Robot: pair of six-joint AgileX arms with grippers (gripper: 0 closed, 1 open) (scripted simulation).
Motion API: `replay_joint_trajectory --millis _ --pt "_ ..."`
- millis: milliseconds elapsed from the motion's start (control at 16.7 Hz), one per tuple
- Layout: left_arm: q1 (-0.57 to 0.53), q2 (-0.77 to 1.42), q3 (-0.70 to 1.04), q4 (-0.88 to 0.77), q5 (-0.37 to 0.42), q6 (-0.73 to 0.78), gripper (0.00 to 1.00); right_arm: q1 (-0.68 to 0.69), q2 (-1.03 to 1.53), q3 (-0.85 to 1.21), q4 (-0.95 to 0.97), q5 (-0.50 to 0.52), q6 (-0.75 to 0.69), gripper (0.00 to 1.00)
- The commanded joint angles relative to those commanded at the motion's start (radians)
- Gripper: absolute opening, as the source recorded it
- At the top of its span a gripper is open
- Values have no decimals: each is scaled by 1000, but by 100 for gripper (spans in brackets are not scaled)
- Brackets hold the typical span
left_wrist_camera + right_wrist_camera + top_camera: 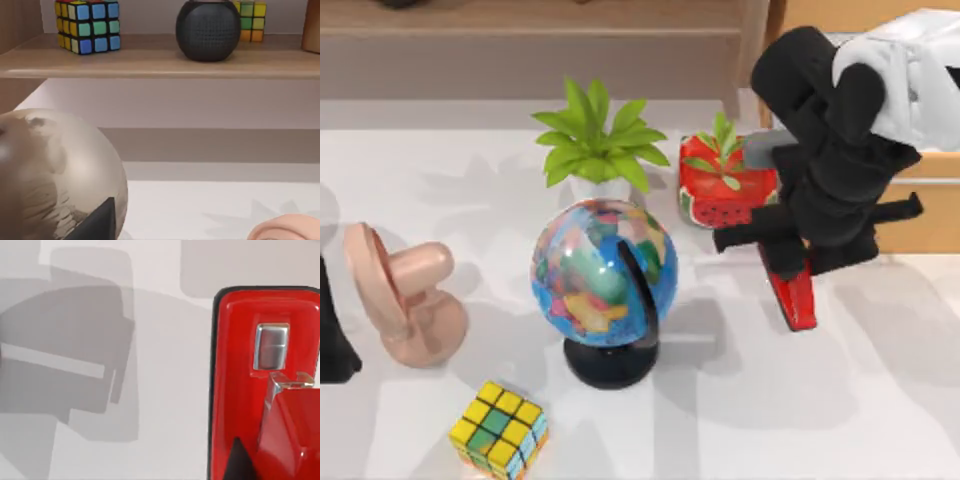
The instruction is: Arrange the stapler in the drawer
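Right gripper (pixel 790 268) sits over the stapler (pixel 797 296) on the counter (pixel 880 400) right of the globe (pixel 603 272), hiding its upper half; whether its fingers grip cannot be told.

No readable text, label, brand, number or sign appears anywhere in the three views. The globe (pixel 603 270) on the counter (pixel 740 400) carries only patches of colour for its map, with no place names that can be made out. The stapler (pixel 265 385) shows plain red and bare metal, without lettering. The colour-tile cubes on the shelf (pixel 160 62) and on the counter have unmarked tiles, and the dark round speaker (pixel 208 29) shows no logo.
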Motion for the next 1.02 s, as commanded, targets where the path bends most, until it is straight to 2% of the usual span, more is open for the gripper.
replay_joint_trajectory --millis 420,1020 --pt "0 0 0 0 0 0 100 -46 -35 286 -71 -17 -70 0" --pt "0 0 0 0 0 0 100 -313 253 642 -172 49 -155 0"
